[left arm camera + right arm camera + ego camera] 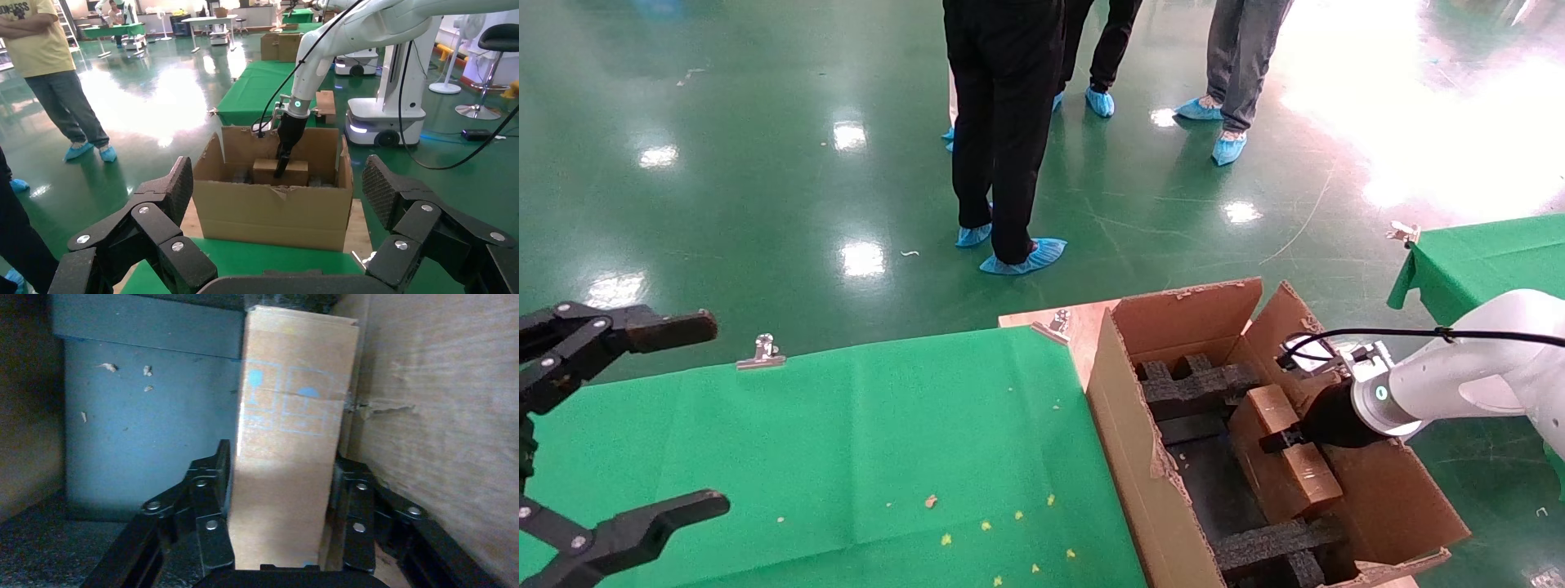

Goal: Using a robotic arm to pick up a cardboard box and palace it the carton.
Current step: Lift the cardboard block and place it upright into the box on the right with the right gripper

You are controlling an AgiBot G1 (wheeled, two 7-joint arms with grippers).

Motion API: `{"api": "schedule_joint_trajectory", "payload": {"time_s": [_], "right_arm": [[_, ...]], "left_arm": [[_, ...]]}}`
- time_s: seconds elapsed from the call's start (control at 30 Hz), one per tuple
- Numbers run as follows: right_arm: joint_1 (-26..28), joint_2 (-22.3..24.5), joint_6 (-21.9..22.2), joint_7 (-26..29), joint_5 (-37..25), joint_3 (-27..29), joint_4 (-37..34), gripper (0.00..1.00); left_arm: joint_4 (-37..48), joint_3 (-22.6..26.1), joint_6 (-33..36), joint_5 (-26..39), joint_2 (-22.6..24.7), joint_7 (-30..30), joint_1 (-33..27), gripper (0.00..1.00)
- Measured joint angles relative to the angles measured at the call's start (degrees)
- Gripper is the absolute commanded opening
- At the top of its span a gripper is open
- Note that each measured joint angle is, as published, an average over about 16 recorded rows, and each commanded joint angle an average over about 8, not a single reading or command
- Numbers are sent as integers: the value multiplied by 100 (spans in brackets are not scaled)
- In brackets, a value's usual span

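Note:
The small brown cardboard box (1283,482) (294,416) is inside the large carton (1124,441), close to its right wall (440,416) and tilted over the black foam blocks (1197,384). My right gripper (1281,441) (281,462), on the white arm, reaches down into the carton and is opening to release the box, one finger on each long side. The left wrist view shows the carton (269,208) from the front, with the box (269,173) and the right gripper (283,165) above its torn front edge. My left gripper (708,415) (278,177) hangs open and holds nothing at the far left, over the green table.
A green cloth (846,441) covers the table left of the carton, held by metal clips (762,351). More foam (1279,543) lies at the carton's near end. Another green table (1483,253) stands at the right. Several people (1001,122) stand on the floor behind.

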Motion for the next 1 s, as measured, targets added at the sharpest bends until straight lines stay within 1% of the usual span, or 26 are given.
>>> {"api": "schedule_joint_trajectory", "payload": {"time_s": [0.6, 0.83, 1.0], "right_arm": [[114, 56, -27, -21, -6, 7, 141, 100], [414, 186, -22, -69, 0, 53, 417, 100], [793, 400, 37, -162, 24, 144, 935, 100]], "left_arm": [[1, 1, 0, -1, 0, 1, -1, 100], [1, 2, 0, -1, 0, 1, -1, 100], [1, 2, 0, -1, -1, 1, -1, 100]]}}
